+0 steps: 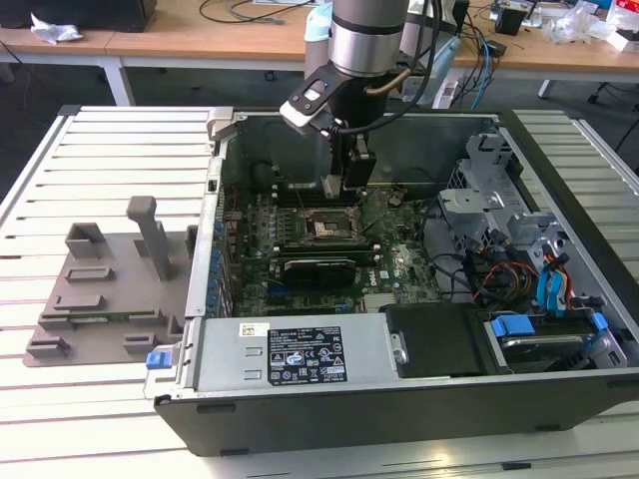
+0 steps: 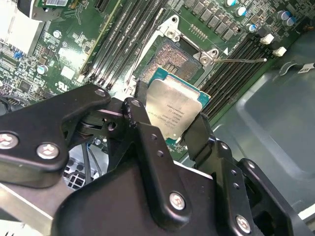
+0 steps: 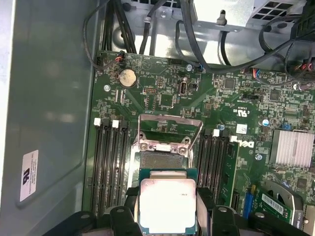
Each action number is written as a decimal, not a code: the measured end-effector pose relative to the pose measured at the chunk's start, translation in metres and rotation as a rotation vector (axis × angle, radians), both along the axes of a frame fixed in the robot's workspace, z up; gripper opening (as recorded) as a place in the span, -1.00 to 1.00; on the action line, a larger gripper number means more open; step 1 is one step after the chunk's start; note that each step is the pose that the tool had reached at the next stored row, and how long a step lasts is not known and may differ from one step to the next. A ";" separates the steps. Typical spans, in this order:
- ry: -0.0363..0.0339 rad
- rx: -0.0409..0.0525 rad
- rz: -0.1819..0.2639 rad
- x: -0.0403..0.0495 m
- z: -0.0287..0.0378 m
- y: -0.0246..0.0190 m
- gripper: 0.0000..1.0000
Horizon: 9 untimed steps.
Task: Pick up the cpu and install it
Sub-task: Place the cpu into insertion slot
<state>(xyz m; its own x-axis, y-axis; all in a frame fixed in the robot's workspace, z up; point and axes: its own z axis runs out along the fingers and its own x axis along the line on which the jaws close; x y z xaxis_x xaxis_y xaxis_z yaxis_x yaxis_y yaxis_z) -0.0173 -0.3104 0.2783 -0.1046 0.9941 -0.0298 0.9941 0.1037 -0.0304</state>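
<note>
The chip (image 3: 167, 205) had a silver-grey top with a green rim, and the claw (image 2: 169, 110) was matt black with silver screw heads. The circuit board (image 3: 162, 98) was dark green, speckled with small grey and black parts; its memory slots (image 3: 106, 162) were black with white clips. A ribbed heat sink (image 3: 294, 147) was pale silver. The computer case (image 1: 399, 419) was dark grey outside and lighter grey inside, with blue tabs (image 1: 514, 327) and a black label (image 1: 305, 356). The slatted worktop (image 1: 100, 140) was off-white, the tray (image 1: 100, 289) plain grey.

cpu (image 2: 173, 112) betw fingers (image 2: 147, 142), over mobo socket (image 2: 170, 59), inside case (image 1: 399, 424).
</note>
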 end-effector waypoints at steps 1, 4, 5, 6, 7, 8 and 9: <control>-0.0001 0.0001 0.000 0.0000 -0.0006 0.0000 0.09; -0.0002 0.0003 0.000 0.0000 -0.0021 0.0000 0.09; -0.0001 0.0002 0.000 0.0000 -0.0026 0.0000 0.09; -0.0001 0.0001 0.000 0.0000 -0.0043 0.0000 0.09; -0.0001 0.0001 0.000 0.0000 -0.0055 0.0000 0.09; -0.0001 0.0002 0.000 0.0000 -0.0068 0.0000 0.09; -0.0001 0.0002 0.000 0.0000 -0.0085 0.0000 0.09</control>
